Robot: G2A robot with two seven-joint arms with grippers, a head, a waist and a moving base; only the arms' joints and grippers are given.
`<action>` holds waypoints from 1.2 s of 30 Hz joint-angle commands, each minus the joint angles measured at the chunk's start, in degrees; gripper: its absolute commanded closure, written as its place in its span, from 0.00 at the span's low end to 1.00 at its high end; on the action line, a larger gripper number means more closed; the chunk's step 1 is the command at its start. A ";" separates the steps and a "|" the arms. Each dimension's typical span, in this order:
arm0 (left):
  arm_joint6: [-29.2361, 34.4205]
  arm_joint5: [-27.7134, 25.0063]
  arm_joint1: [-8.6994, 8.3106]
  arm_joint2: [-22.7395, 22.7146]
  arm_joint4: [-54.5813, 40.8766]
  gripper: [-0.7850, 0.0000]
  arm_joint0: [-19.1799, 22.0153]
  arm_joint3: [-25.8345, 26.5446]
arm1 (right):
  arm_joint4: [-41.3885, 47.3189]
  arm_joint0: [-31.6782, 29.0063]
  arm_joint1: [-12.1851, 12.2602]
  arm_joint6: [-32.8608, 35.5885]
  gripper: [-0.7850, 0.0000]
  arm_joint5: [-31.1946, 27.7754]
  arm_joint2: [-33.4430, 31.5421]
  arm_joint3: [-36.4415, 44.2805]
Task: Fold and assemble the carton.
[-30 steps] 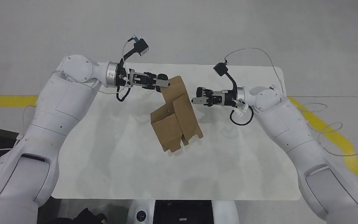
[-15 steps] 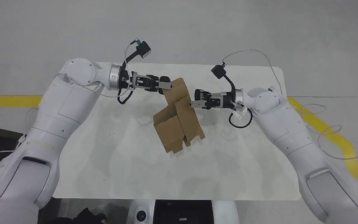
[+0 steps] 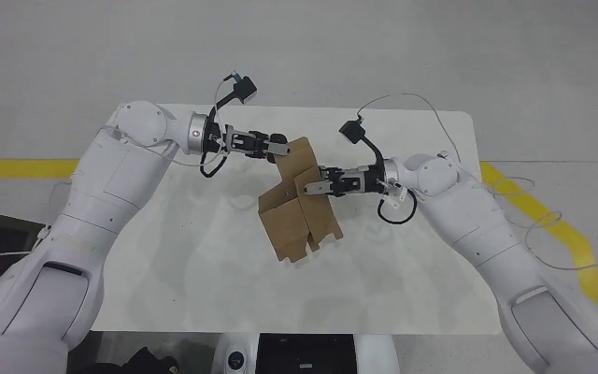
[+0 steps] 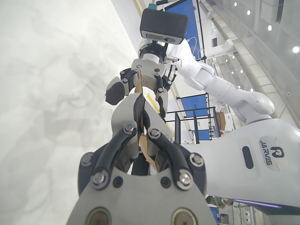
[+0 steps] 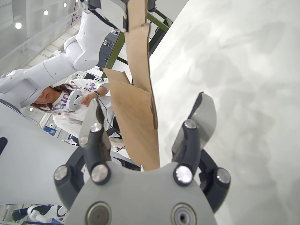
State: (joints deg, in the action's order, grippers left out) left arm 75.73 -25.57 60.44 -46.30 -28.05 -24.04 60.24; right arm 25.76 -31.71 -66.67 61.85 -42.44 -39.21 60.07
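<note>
Carton [image 3: 297, 201]: brown corrugated, half-opened, held tilted above the middle of the table [image 3: 168, 280]. Left gripper [image 3: 281, 148] pinches one flap; right gripper [image 3: 311, 186] stands wide, straddling a panel edge without gripping it. The right gripper should likely close squarely beside the crease before folding.

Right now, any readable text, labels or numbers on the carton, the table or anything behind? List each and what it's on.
No text here can be read.
On the carton: plain brown card, no print on the faces that show.
On the table: no marks or labels.
On the blue boards in the room behind: some white print, too small to read.
</note>
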 commanded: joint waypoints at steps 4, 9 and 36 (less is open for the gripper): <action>1.17 -0.15 0.40 0.04 -0.28 1.00 0.56 -1.73 | 2.50 -0.02 0.37 -0.63 0.98 -0.63 0.76 -0.55; 1.82 -0.44 0.79 0.02 -0.50 1.00 1.03 -3.27 | 4.12 0.29 0.59 -0.73 1.00 -0.73 2.22 -0.35; -3.75 2.71 -1.57 -8.50 -2.63 0.00 -5.90 -0.77 | 17.88 1.83 -0.85 -4.37 1.00 3.07 1.63 -6.72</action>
State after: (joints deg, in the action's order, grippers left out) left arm 72.55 -23.71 58.96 -54.67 -30.85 -29.15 58.92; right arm 43.96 -29.81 -67.46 58.44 -39.59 -37.24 53.36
